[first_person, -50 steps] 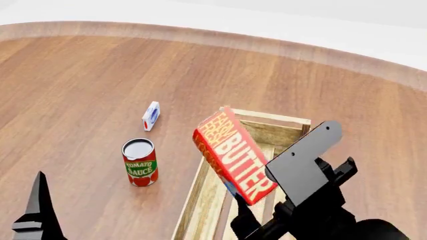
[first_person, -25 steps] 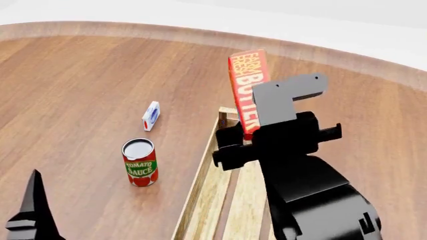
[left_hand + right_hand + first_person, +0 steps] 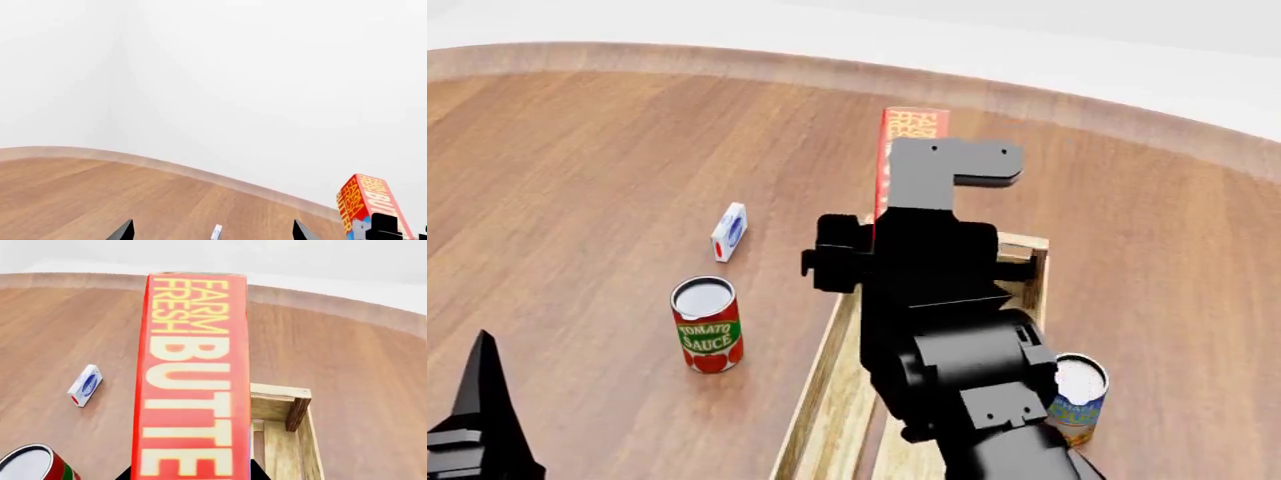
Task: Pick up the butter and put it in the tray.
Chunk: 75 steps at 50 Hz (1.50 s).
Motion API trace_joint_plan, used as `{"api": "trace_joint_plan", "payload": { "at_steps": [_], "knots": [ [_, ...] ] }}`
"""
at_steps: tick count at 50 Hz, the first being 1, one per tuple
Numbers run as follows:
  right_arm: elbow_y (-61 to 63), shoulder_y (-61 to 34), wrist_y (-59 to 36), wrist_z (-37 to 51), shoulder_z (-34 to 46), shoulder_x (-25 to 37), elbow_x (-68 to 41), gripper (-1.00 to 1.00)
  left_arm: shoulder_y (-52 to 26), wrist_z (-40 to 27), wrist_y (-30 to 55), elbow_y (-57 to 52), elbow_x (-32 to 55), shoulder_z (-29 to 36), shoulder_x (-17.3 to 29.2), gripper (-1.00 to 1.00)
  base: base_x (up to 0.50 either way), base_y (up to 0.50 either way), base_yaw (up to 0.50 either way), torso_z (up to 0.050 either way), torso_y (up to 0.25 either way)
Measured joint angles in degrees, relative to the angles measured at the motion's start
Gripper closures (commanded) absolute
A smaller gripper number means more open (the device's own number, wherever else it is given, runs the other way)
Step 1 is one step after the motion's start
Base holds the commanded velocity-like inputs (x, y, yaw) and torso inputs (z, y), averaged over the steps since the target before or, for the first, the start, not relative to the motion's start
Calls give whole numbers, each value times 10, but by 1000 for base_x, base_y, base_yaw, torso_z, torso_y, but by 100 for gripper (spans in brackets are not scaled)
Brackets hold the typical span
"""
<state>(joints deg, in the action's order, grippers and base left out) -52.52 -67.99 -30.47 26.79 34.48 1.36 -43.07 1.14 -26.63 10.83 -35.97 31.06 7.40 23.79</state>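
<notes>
Butter (image 3: 913, 125) stands on end in the right gripper (image 3: 191, 471), its long axis running up and away from the jaws, which close on the carton's lower end in the right wrist view; most of the carton is hidden behind the arm in the head view, only its top showing above the wrist. It hangs off the table, over the far end of the tray (image 3: 1022, 243), close to the tray's far left corner; in the right wrist view the tray's far right corner post (image 3: 295, 412) sits just to one side of the carton, lower down. My reading is that the drop turns on laying that long axis along the tray's length and moving nearer the tray's middle. The left gripper (image 3: 212, 231) is well away from the tray, past the tomato sauce can (image 3: 706, 325); its two fingertips are spread apart with nothing between them. The small white-blue-red carton (image 3: 730, 231) lies beyond that can; a second can (image 3: 1077, 397) stands just beside the tray's right wall.
</notes>
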Motion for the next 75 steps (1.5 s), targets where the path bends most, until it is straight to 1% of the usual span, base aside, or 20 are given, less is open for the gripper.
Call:
{"api": "trace_joint_plan", "payload": {
  "at_steps": [9,18,24,32,39,48,60,75],
  "knots": [
    [-96,-39,67,51,154,-8,-223,100,0,-1,-2,0,5,-3,2,-100,0,0,0,0,1],
    [-142,-63,116,92,308,-10,-426,100,0,-4,-2,-1,8,-5,3,-100,0,0,0,0,1],
    [-155,-72,139,111,395,-11,-530,100,1,-4,-3,-1,9,-5,4,-100,0,0,0,0,2],
    [-164,-74,155,121,482,-12,-620,100,1,-6,-3,-1,10,-6,5,-100,0,0,0,1,1],
    [-165,-70,162,126,530,-12,-665,100,0,-6,-4,0,12,-6,6,-100,0,0,0,0,1],
    [-161,-56,166,125,565,-12,-682,100,0,-8,-4,0,13,-5,7,-100,0,0,0,0,1],
    [-156,-31,173,109,579,-13,-675,100,0,-10,-2,-2,15,-5,10,-100,0,0,0,1,1],
    [-154,-3,172,89,579,-13,-652,100,-1,-12,-3,-1,18,-4,11,-100,0,0,0,1,1]
  ]
}}
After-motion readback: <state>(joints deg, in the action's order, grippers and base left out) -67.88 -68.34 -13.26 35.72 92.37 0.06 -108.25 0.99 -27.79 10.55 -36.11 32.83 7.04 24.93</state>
